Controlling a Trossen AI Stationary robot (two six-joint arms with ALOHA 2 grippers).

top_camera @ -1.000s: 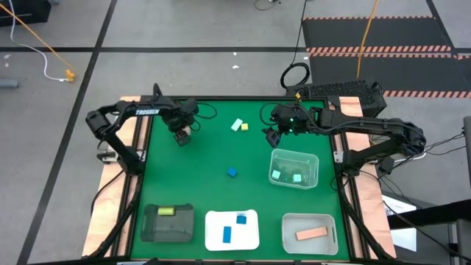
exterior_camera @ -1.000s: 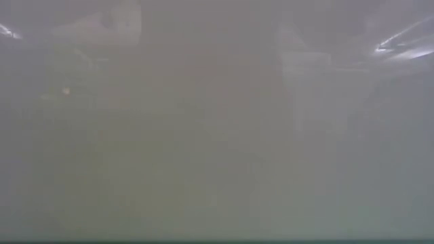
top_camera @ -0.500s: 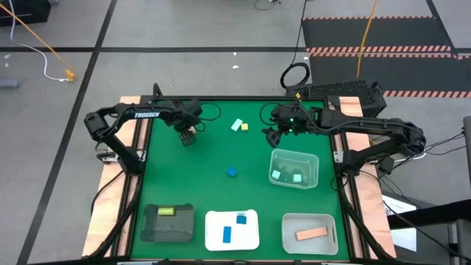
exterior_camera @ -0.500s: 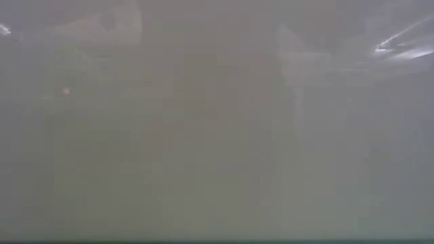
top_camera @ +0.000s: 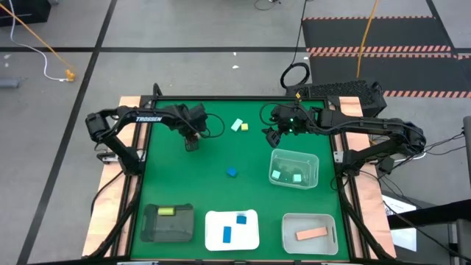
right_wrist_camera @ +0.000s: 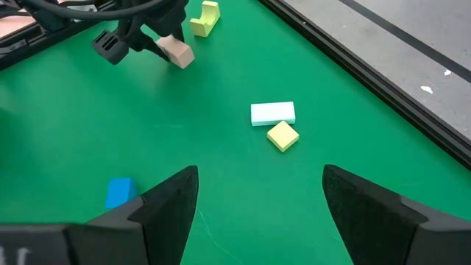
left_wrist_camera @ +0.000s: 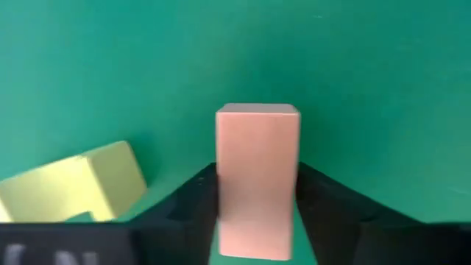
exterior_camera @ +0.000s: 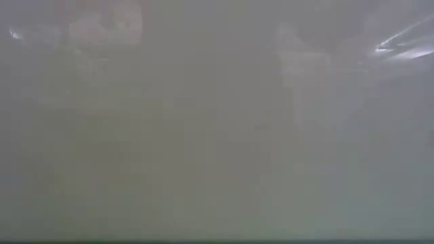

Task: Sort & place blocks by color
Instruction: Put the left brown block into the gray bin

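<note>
My left pincer [left_wrist_camera: 257, 210] is closing on a tan-pink block [left_wrist_camera: 257, 179], still on the green table [top_camera: 221, 154], a yellow-green block [left_wrist_camera: 73, 184] just beside it. My right pincer [right_wrist_camera: 257, 213] waits with fingers apart, a mint-teal block [right_wrist_camera: 272, 113] ahead.

A grey tiled floor [top_camera: 184, 29] surrounds the green bench [top_camera: 221, 154], with a dark striped mat [top_camera: 383, 44] alongside.
</note>
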